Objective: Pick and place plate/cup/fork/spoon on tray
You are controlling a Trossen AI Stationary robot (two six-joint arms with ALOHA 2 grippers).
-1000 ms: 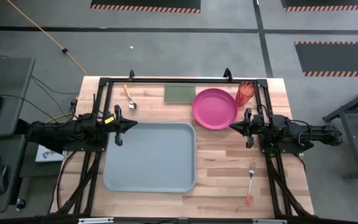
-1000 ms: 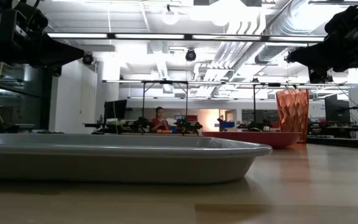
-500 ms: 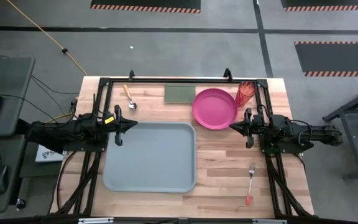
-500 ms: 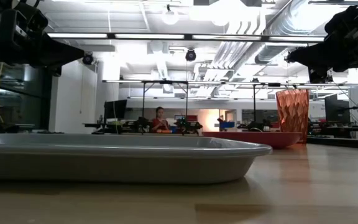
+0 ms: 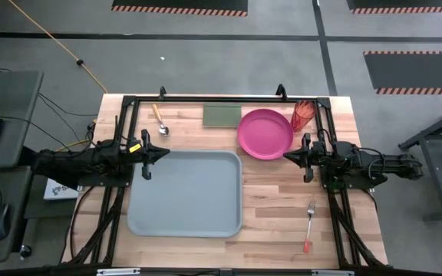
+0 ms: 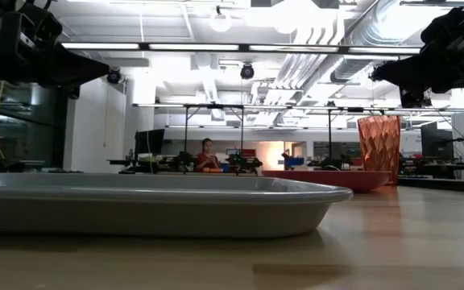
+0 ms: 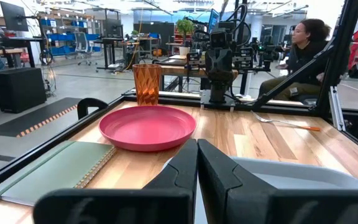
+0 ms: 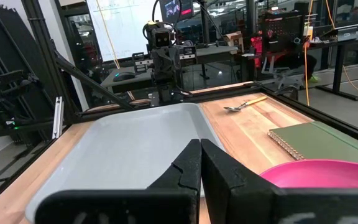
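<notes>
On the left of the wooden table (image 5: 275,192), the left gripper (image 5: 159,155) hangs at the left rim of the large grey-blue rectangular plastic tray (image 5: 186,193), its two dark fingers (image 7: 185,171) pressed together on nothing. Beyond it, near the far edge, lies the small spoon with a silver bowl and orange-yellow handle (image 5: 160,119). The tray is bare. Next comes a flat green rectangular notebook (image 5: 222,115), just beside the round magenta-pink plastic plate (image 5: 265,133); whether they touch is hard to tell. The translucent red-orange plastic cup (image 5: 303,116) stands upright close by the plate's right side. The right gripper (image 5: 289,156) hovers at the plate's near-right rim, fingers (image 8: 188,168) closed and empty. The small fork with silver tines and red-pink handle (image 5: 309,226) lies near the front right.
</notes>
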